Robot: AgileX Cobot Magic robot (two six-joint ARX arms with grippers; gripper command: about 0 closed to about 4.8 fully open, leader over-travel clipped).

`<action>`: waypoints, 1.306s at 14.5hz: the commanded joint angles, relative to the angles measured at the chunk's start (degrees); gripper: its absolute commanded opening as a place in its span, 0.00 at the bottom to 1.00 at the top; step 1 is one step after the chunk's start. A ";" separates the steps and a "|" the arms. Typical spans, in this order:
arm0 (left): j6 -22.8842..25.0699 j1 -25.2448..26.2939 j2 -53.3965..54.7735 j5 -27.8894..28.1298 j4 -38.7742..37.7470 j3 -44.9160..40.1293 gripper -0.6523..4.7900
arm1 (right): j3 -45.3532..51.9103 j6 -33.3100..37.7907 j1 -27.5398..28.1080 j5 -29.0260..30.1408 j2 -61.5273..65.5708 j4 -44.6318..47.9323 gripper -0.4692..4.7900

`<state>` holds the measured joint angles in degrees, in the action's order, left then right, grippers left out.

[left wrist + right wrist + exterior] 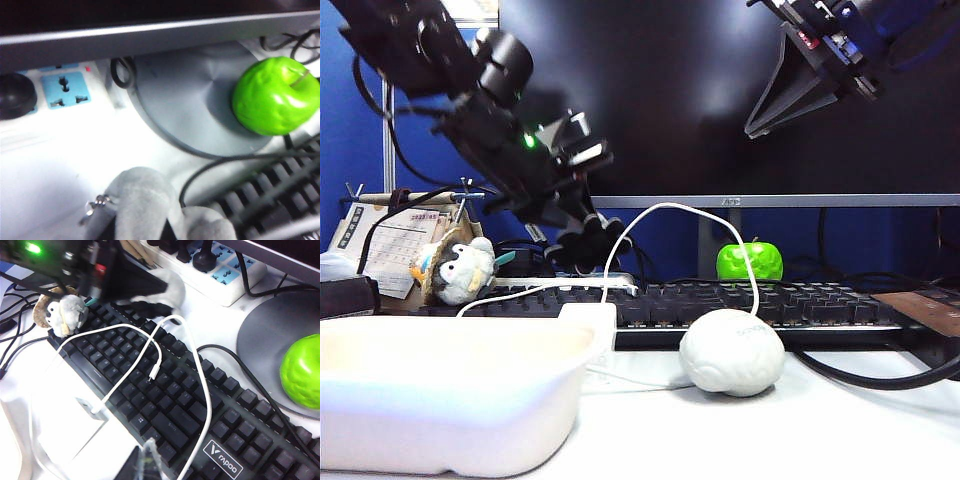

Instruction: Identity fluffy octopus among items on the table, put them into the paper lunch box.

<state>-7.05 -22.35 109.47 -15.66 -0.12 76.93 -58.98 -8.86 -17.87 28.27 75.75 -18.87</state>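
Tabletop behind keyboard beneath left gripper (582,235)

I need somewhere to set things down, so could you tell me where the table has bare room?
Bare tabletop lies in front of the keyboard, right of the white brain-shaped ball. The paper lunch box is empty too. Behind the keyboard it is crowded: cables, green apple, power strip.
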 commanded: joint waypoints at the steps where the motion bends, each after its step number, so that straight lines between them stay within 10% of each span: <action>1: 1.27 -0.04 -3.82 -0.26 -2.45 0.15 0.25 | -0.37 -0.17 -0.09 0.37 -0.22 0.63 0.08; 19: 8.72 -6.75 -24.79 -4.15 -40.22 0.13 0.21 | -0.42 -0.22 -0.09 22.64 -0.48 -13.49 0.08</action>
<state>0.62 -28.62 85.67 -20.91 -37.82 76.84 -59.00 -8.86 -17.85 48.97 75.59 -32.12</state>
